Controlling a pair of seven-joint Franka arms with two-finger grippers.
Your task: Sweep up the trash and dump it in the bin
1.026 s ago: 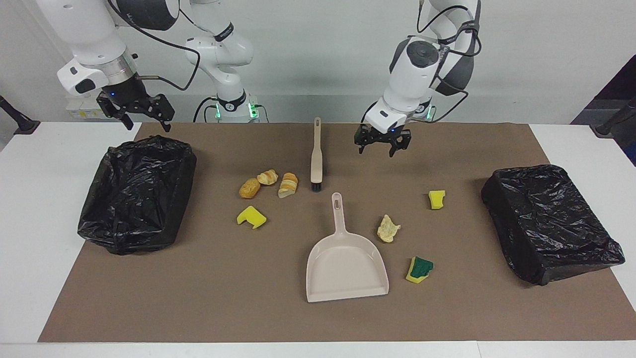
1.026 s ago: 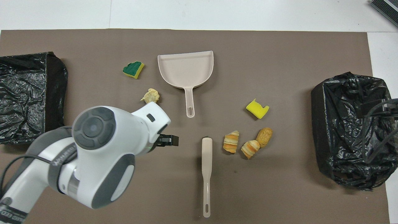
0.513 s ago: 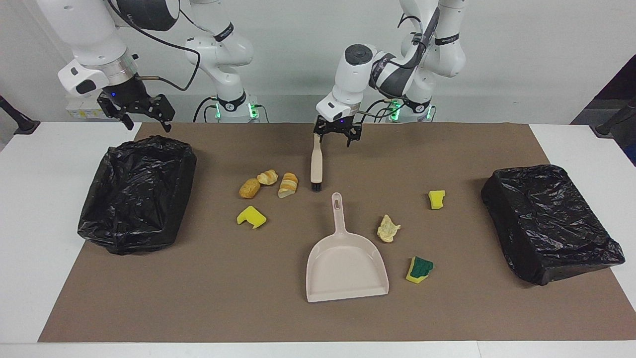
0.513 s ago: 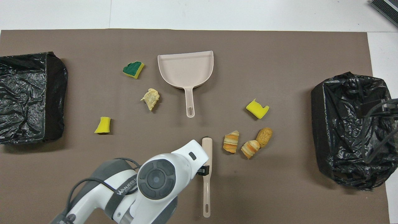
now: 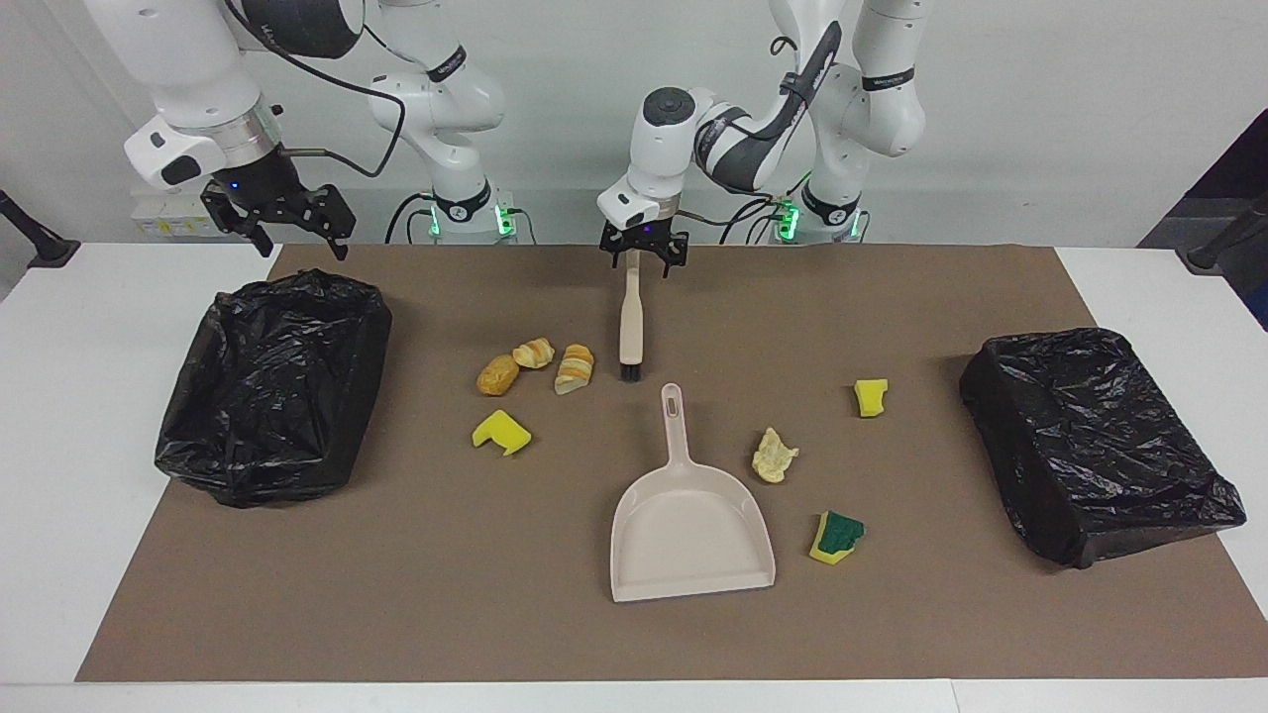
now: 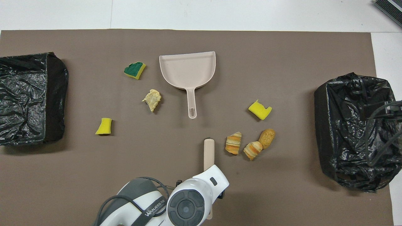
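The trash lies scattered on the brown mat: three bread pieces point(image 5: 534, 352) point(image 6: 252, 149), two yellow sponge chunks point(image 5: 502, 432) point(image 5: 871, 396), a pale lump point(image 5: 774, 456) point(image 6: 152, 99) and a green-and-yellow sponge point(image 5: 835, 536) point(image 6: 134, 70). The beige brush point(image 5: 630, 327) point(image 6: 209, 152) lies flat, bristles toward the beige dustpan point(image 5: 688, 525) point(image 6: 187, 70). My left gripper point(image 5: 644, 263) is open, low over the brush handle, one finger on each side. My right gripper point(image 5: 299, 244) is open and empty, raised over the bin at its end.
Two bins lined with black bags stand on the mat, one at the right arm's end point(image 5: 272, 381) point(image 6: 355, 128), one at the left arm's end point(image 5: 1095, 441) point(image 6: 28, 97). In the overhead view the left arm's wrist hides the brush's middle.
My left gripper has swung from over bare mat to the brush handle, then along it toward the robots. The right arm has barely moved. Nothing on the mat has shifted.
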